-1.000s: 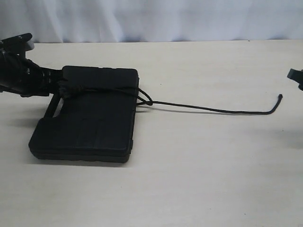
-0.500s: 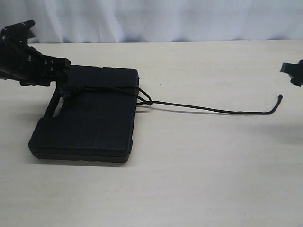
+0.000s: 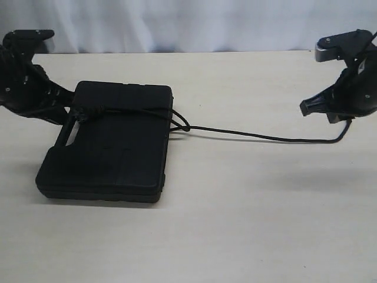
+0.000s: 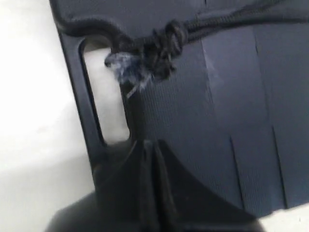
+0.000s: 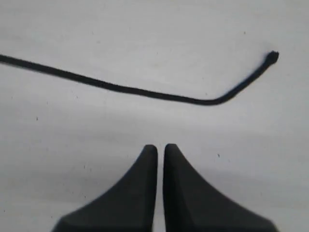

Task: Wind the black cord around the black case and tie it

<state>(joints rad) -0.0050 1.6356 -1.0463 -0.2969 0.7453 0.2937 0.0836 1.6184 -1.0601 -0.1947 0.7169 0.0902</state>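
The cord (image 3: 259,136) is thin, braided and limp. It should weigh next to nothing and hold no shape of its own, though its rough weave ought to bite and keep a knot. It runs across the far part of the case (image 3: 115,153) lid, where a knot (image 4: 164,38) with a frayed tuft (image 4: 123,70) sits beside the handle slot (image 4: 104,92). At the case's right edge it forms a small loop or second knot (image 3: 181,125); I cannot tell which. From there a long free tail lies flat on the counter (image 3: 235,212), stretching right to a bent tip (image 5: 273,57). The case lies flat on the counter's left half. It looks stiff and matte, probably heavy enough to stay put under a gentle tug, though a hard pull could slide it on the smooth top. The wrap and tie look largely done. If more tightening is wanted, the tail is the place to take hold, near the bend by its tip. Lying so flat, it needs a low, square pinch or it will slip out. The left jaws, on the left arm (image 3: 29,88), are pressed together and empty, over the case beside the handle slot and short of the tuft. The right jaws, on the right arm (image 3: 347,88), are also pressed together, holding nothing, above bare counter near the tail's bend without touching it.
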